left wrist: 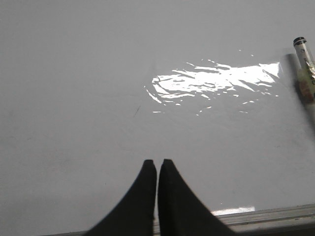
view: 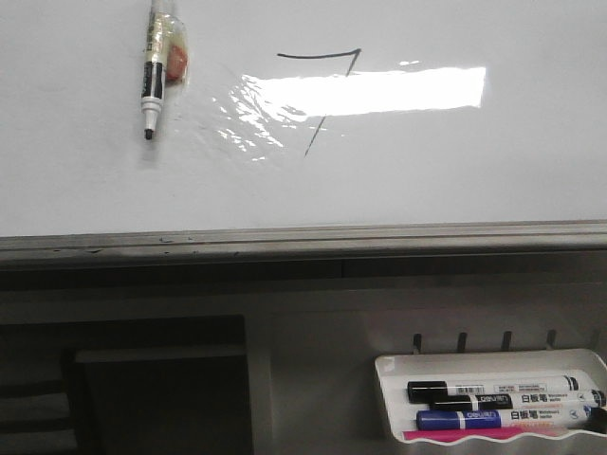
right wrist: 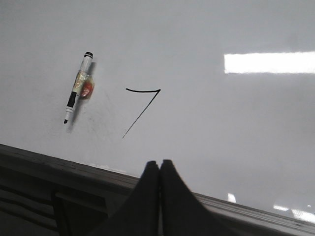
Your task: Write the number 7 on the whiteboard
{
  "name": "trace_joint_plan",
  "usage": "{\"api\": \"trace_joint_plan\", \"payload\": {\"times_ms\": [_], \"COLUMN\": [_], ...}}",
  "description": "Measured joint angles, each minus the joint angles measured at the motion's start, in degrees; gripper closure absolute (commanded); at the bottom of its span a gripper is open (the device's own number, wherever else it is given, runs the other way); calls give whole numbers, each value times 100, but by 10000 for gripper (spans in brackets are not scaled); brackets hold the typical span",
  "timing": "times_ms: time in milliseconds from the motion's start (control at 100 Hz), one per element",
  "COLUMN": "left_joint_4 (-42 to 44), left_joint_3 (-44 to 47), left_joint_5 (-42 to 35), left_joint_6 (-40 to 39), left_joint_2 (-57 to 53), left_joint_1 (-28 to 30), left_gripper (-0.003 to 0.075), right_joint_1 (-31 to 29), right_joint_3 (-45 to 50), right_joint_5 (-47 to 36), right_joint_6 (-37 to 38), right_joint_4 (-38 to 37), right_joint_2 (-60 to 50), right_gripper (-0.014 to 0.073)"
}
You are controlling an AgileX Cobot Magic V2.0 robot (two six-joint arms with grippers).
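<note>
The number 7 point(right wrist: 142, 110) lies apart from right hand point(right wrist: 160, 163).

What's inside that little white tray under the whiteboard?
The tray holds two black-capped markers, a blue-capped one and a pink strip along its front edge. The tray's front wall and the picture's edge hide anything lying lower.
</note>
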Motion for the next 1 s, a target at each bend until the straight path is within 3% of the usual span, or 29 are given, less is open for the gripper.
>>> {"api": "trace_joint_plan", "payload": {"times_ms": [850, 1000], "left_joint_4": [0, 0], "left_joint_3": [0, 0], "left_joint_5": [36, 36], "left_joint_6": [0, 0], "left_joint_2": [0, 0], "left_joint_1": [9, 9], "left_gripper": [741, 741], "right_joint_1": [0, 0], "right_joint_3": [0, 0], "right_joint_5": [-12, -429], "right_joint_6": [0, 0], "right_joint_4": [0, 0], "right_joint_2": [0, 0], "right_gripper": [647, 647]}}
